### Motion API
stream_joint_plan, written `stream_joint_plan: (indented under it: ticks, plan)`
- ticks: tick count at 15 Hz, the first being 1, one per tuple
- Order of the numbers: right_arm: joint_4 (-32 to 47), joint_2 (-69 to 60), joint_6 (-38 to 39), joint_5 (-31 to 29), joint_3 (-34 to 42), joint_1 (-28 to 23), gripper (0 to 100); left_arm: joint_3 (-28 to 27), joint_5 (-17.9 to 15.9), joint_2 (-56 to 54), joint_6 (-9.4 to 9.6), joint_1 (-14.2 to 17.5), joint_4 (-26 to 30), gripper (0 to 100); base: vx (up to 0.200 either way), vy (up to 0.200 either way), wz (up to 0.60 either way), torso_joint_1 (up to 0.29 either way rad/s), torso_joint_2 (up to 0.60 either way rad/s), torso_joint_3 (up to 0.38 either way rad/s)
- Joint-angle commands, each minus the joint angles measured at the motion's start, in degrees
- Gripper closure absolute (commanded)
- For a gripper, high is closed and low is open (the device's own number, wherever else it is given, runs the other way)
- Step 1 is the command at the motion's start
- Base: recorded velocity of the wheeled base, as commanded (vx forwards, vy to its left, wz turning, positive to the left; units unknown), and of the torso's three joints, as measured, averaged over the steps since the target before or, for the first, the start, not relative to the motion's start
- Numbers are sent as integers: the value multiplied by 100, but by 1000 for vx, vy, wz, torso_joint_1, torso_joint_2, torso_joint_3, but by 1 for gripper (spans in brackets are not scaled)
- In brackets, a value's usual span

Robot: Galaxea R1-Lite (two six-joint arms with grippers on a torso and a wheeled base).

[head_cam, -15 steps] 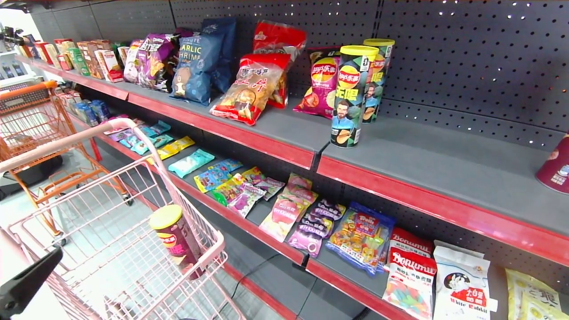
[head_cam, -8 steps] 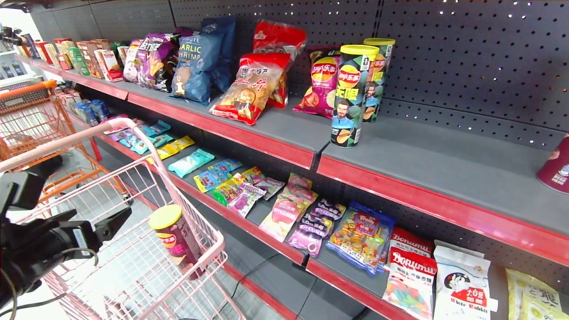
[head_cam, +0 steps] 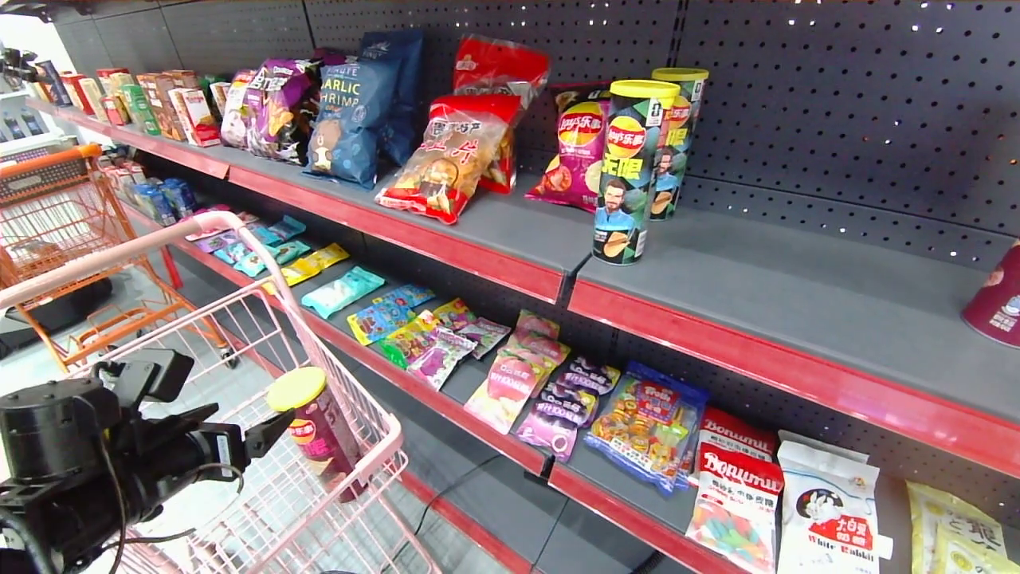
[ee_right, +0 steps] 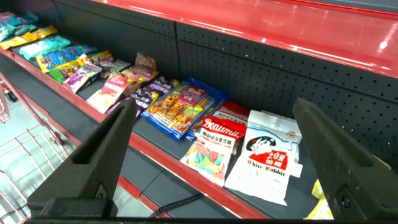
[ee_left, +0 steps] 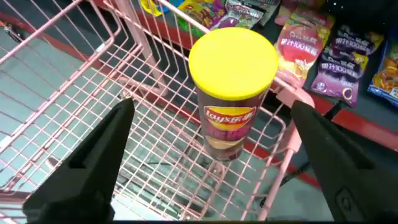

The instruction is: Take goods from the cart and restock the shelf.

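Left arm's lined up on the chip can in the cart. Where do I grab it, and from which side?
Grip the chip can on its round body just below the yellow lid. Come from inside the pink cart, where the left end effector hangs open. The can stands in the cart's corner, so its wire walls likely block the far sides.

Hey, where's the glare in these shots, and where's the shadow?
Head view: light glints as bright dots off the pegboard at upper right, and the back of the lower shelf lies in shadow under the upper shelf. Right wrist view: pale glare streaks across the red shelf edge. Left wrist view: the can is evenly lit, its lid free of glare.
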Motion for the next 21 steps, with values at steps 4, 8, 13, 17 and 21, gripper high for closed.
stream_joint_plan:
  ticks: [4,8,13,17,21]
  plan:
    - [-2,5,-1,6,-1,-1,0,155,-248,1363,140,0,-1014,0,0,0,0,0,0,0]
    - [-2,5,-1,6,7,8,0,146,-309,2110,201,0,-1753,0,0,0,0,0,0,0]
    - [-2,5,-1,6,-1,-1,0,-267,-459,2277,192,-9,-1753,0,0,0,0,0,0,0]
    - [-2,5,-10,6,-1,-1,0,-487,-520,2418,192,-106,-1753,0,0,0,0,0,0,0]
    - [-2,5,-10,15,-1,-1,0,-759,-538,2559,192,-247,-1753,0,0,0,0,0,0,0]
